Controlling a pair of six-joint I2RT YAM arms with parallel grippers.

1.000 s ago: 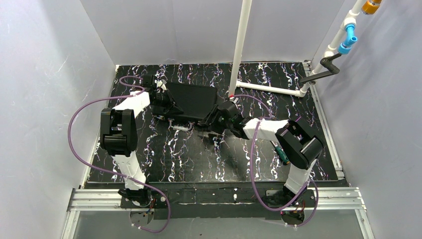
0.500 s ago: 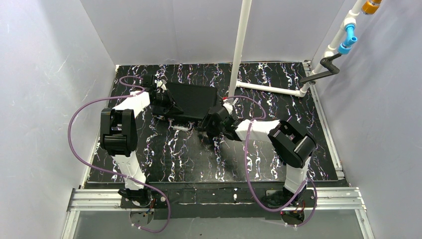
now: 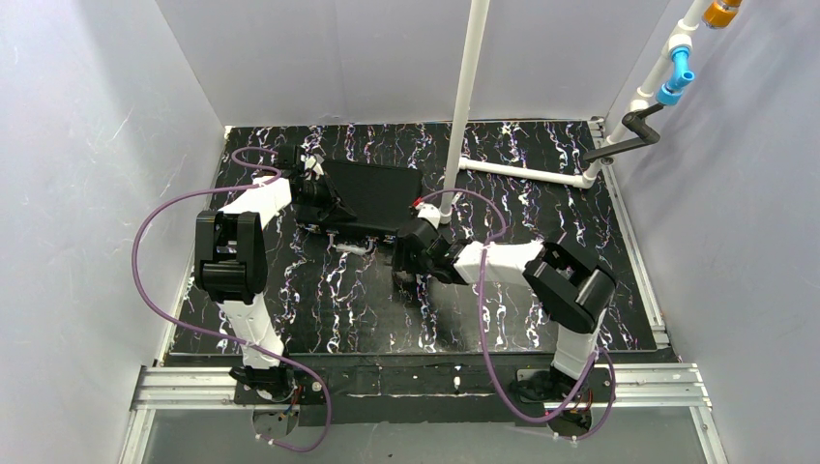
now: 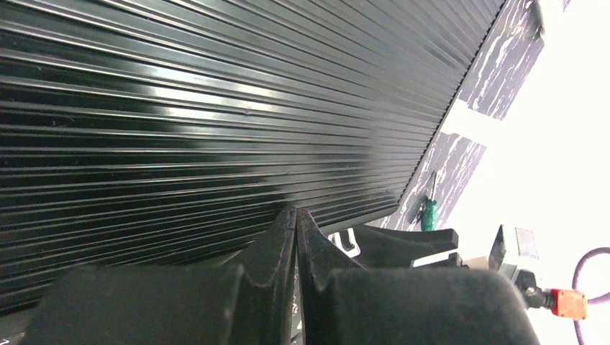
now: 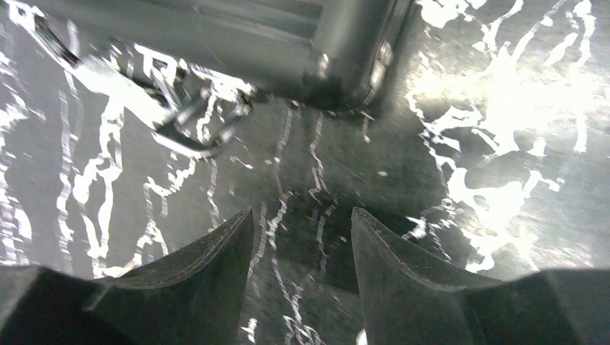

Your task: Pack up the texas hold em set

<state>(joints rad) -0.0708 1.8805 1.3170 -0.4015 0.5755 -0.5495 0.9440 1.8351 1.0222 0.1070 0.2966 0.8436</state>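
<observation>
Right gripper (image 3: pixel 406 259) has drawn back from case (image 3: pixel 372 193) corner, toward near-left; left gripper (image 3: pixel 307 188) unmoved.

Top view: case just ahead of right gripper, close beside left gripper.

Left wrist: jaws pressed together, nothing between; ribbed case face fills view above tips; screwdriver (image 4: pixel 429 213) far beyond.

Right wrist: jaws partly spread, empty, over mat (image 5: pixel 503 144); case corner and latch (image 5: pixel 194 129) just ahead, apart.

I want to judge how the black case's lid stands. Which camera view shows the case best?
The top external view: the black case shows nearly whole. The left wrist view shows only its ribbed surface, and the right wrist view only a blurred corner.
</observation>
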